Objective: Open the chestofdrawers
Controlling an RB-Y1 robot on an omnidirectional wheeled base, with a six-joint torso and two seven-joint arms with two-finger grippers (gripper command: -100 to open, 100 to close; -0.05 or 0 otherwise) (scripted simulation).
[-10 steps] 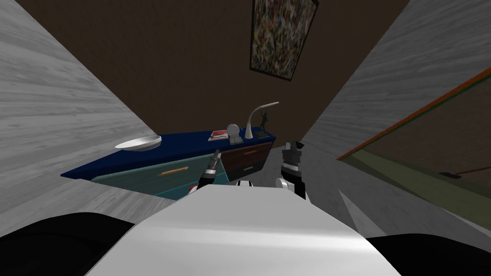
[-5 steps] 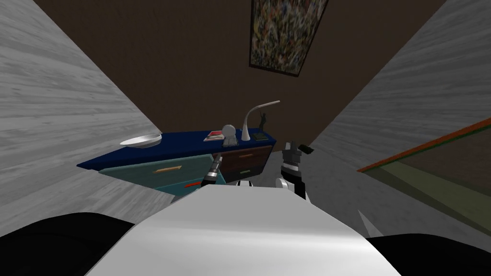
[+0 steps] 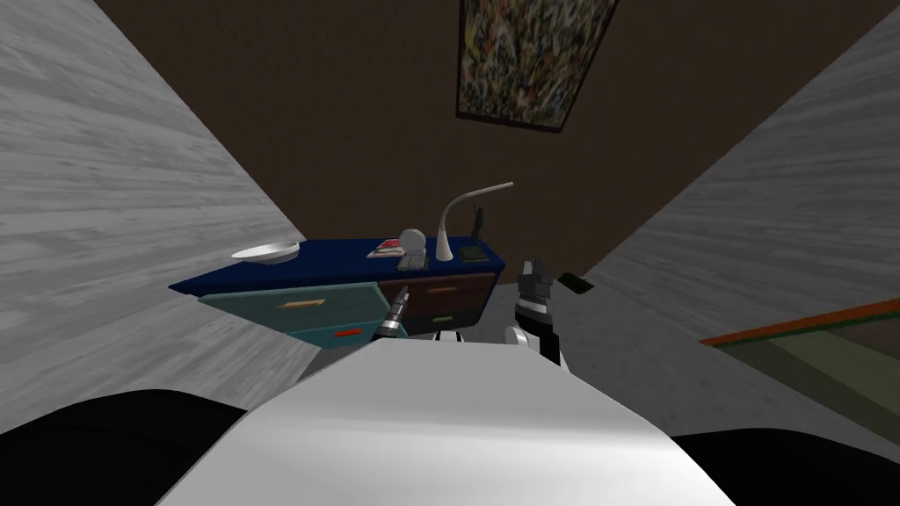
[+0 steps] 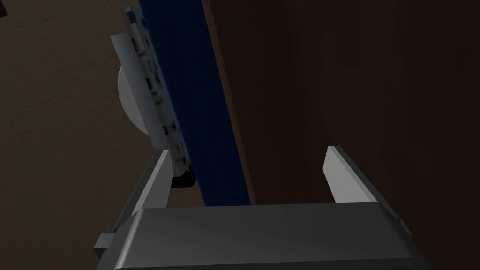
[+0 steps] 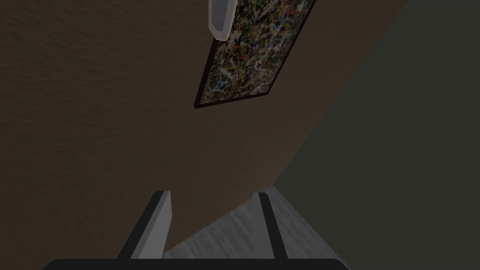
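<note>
Plainly, the chest stands against the brown back wall, its left end by the grey wall, and a bowl sits on that end of its blue top. Next come the teal drawers, then our left jaws, spread wide and empty, held close before the brown drawers. From the wrist they straddle the line where the blue top meets a brown front, which we judge is a line-up for a pull, though no handle lies between them yet. A lamp stands toward the right end. Our right jaws, partly open and holding nothing, hang just past that end, likely parked out of the way. The chest's long axis runs left to right along the wall, fronts facing us, so drawers should slide out toward us.
</note>
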